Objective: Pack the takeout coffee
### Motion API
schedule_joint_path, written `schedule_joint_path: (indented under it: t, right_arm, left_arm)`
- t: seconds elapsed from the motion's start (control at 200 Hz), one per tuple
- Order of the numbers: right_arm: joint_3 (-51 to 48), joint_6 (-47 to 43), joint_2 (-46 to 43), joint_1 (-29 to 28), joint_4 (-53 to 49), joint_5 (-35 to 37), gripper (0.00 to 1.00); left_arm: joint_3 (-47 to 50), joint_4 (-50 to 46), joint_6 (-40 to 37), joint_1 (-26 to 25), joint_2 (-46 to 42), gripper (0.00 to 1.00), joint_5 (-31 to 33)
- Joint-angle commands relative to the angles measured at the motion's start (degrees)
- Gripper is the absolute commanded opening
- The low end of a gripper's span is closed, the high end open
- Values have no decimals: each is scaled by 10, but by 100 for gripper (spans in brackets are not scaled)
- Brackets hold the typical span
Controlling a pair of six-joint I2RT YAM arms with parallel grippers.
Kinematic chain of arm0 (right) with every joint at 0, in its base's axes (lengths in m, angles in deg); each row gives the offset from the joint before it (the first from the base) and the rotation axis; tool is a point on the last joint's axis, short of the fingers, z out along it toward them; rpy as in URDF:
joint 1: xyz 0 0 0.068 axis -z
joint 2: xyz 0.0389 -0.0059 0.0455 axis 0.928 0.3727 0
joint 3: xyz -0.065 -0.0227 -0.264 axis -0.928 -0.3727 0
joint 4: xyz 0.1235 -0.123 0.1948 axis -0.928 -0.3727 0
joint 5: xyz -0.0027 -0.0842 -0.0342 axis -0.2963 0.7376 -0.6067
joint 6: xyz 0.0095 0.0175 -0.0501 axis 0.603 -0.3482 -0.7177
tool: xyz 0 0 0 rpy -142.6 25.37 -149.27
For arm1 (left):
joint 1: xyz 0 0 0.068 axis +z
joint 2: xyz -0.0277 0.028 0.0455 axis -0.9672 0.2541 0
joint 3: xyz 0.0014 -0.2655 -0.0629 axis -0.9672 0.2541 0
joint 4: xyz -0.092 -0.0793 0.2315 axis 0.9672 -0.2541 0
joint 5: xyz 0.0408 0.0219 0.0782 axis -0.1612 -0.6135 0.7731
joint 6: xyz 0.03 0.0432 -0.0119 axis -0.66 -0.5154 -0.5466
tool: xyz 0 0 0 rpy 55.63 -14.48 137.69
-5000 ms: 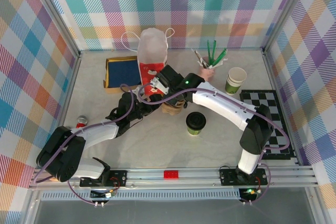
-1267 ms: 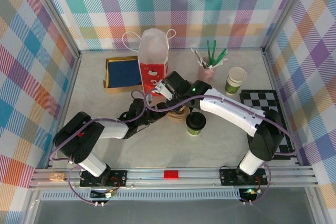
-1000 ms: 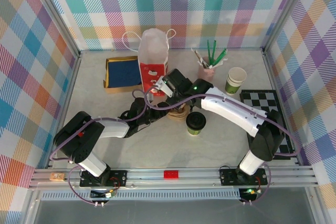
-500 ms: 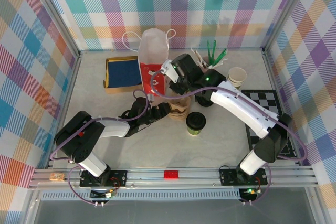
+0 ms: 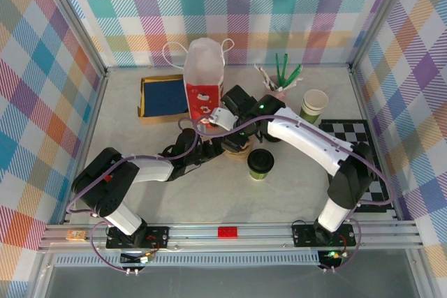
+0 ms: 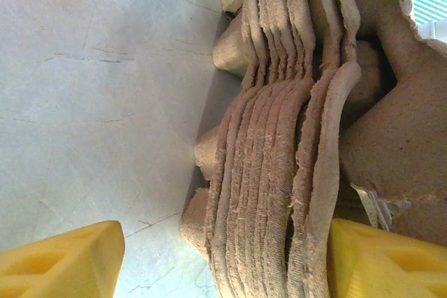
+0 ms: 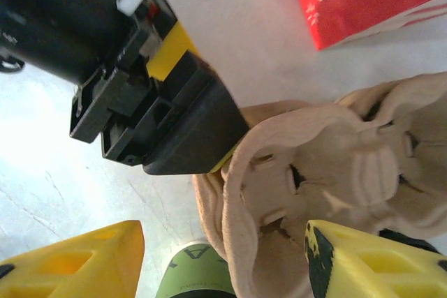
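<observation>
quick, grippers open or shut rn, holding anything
left gripper: open, straddling the pulp tray stack
right gripper: open, holding nothing

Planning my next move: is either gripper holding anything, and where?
Nothing looks gripped. The left gripper straddles the edge of the carrier stack, one finger clear; the right gripper is open above it.

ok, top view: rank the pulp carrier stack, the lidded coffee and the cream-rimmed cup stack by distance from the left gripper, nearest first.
From the left gripper:
1. carrier stack, right at its fingertips, mid-table.
2. takeout coffee, just past the stack, to the right and a little nearer the bases.
3. cream-rimmed cup stack, far right, toward the back.
</observation>
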Motion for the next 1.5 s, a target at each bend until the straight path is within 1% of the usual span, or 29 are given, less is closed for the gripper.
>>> schedule_joint_path:
  t: [0.0,0.13,0.265,0.33,0.38,0.405,0.435,0.455,0.54,0.625,0.905,1.195,1.496]
  right_arm:
    - [-9,-13,13,0,-20,-3,62]
    - [-19,-14,32,0,-9,17,61]
    - [-29,-18,49,0,6,27,54]
    - [-34,-20,52,0,19,37,44]
    - [-34,-21,56,0,25,44,41]
    - [-33,-22,57,0,26,48,36]
    - [-31,-21,58,0,27,54,26]
    - [-31,-21,58,0,30,54,22]
    - [-32,-22,50,-4,38,55,12]
    - [-30,-21,41,-9,39,54,0]
    - [-36,-18,-20,-11,82,67,0]
    - [3,-18,-40,2,88,87,0]
    - [27,-1,-58,45,84,37,0]
  left_arm:
    - [-7,-28,-9,-4,1,74,20]
    - [-10,-33,-11,-4,-1,74,20]
    - [-10,-36,-12,-4,-5,74,21]
    - [-8,-36,-12,-4,-8,74,23]
    - [-8,-39,-12,-4,-10,74,25]
    - [-7,-40,-12,-4,-12,74,25]
    - [-8,-41,-13,-4,-13,74,26]
    - [-7,-42,-13,-4,-13,74,26]
    - [-6,-43,-14,-4,-14,74,28]
    - [-6,-46,-15,-4,-14,74,30]
    - [-7,-44,-14,-5,5,74,30]
    - [-3,-54,-15,-8,3,74,40]
    - [-4,-69,-19,-8,0,73,46]
